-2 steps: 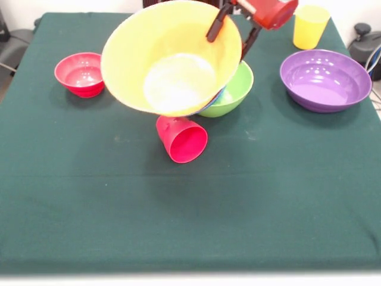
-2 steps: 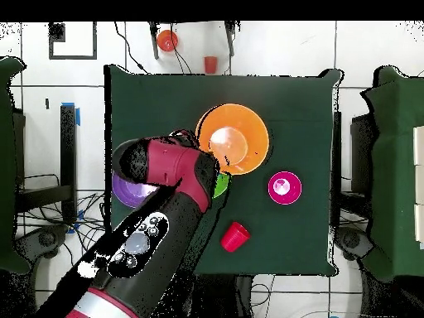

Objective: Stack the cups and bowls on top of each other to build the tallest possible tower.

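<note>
My gripper [image 1: 227, 47] is shut on the far rim of the huge orange-yellow bowl [image 1: 172, 59], one finger inside and one outside. That bowl [image 2: 233, 138] is tilted steeply with its mouth facing the front camera. Behind its right edge sits the green bowl [image 1: 235, 89], and a thin blue rim [image 1: 215, 98] shows between the two. A red cup [image 1: 181, 138] lies on its side just below the tilted bowl. The small red bowl [image 1: 80, 73] stands at the left, the purple bowl [image 1: 324, 80] at the right, and the yellow cup [image 1: 309, 25] upright behind it.
In the overhead view my arm [image 2: 157, 232] covers part of the purple bowl [image 2: 132, 189] and the yellow cup. The red cup [image 2: 234, 236] and small red bowl [image 2: 284, 187] lie beside it. Two small red things [image 2: 167, 40] sit on the floor beyond the table.
</note>
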### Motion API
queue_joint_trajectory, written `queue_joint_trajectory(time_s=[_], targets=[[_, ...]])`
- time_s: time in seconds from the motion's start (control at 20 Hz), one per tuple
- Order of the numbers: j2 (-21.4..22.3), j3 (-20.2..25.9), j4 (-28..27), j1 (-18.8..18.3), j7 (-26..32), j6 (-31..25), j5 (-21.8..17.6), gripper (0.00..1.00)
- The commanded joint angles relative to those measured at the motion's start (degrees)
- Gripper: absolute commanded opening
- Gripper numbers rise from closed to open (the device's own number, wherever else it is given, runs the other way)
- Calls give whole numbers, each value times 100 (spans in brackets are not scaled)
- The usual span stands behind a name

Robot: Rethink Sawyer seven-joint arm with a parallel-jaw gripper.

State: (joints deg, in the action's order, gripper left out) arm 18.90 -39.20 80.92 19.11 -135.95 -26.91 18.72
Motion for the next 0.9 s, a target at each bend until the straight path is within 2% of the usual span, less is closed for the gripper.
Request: queue_joint_trajectory(time_s=[0.05,0.2,0.9], targets=[[-393,799,618,17,-287,178,-501,0],[-384,828,672,10,-350,377,-450,0],[-459,774,529,-48,-430,313,-412,0]])
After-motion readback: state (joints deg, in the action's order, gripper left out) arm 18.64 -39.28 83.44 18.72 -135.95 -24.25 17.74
